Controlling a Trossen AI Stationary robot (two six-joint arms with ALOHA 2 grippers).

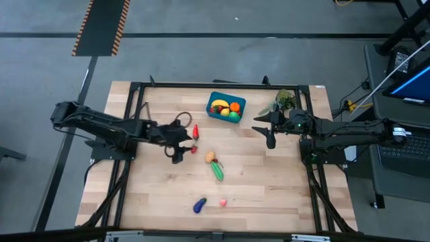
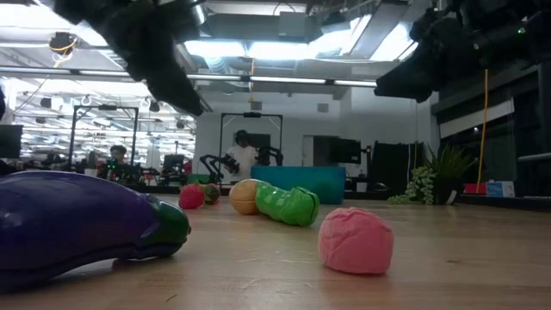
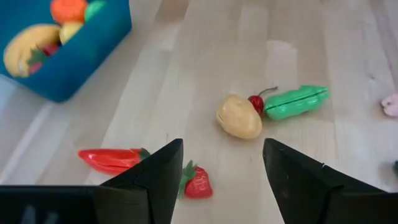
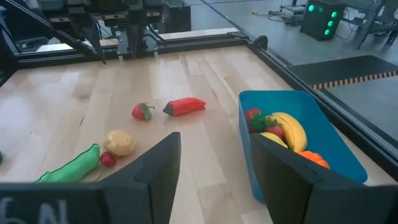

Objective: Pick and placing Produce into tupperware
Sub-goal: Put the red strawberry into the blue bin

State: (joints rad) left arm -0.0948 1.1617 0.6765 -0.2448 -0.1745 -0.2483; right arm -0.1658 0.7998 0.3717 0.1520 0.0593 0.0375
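The teal-blue tub (image 1: 226, 107) stands near the table's far edge and holds a banana, an orange and other pieces. Loose produce lies on the wood: a red pepper (image 1: 195, 131), a strawberry (image 1: 194, 149), a tan potato (image 1: 210, 156), a green pea pod (image 1: 218, 171), a purple eggplant (image 1: 199, 205) and a pink piece (image 1: 222, 202). My left gripper (image 3: 222, 168) hovers open just left of the strawberry (image 3: 198, 183) and holds nothing. My right gripper (image 4: 214, 168) hangs open and empty to the right of the tub (image 4: 305, 134).
A leafy green plant sprig (image 1: 285, 101) lies right of the tub near the table's far right corner. A small red cherry (image 3: 256, 102) sits between the potato (image 3: 239, 116) and the pea pod (image 3: 296, 102). Bare wood lies in the near left and near right parts.
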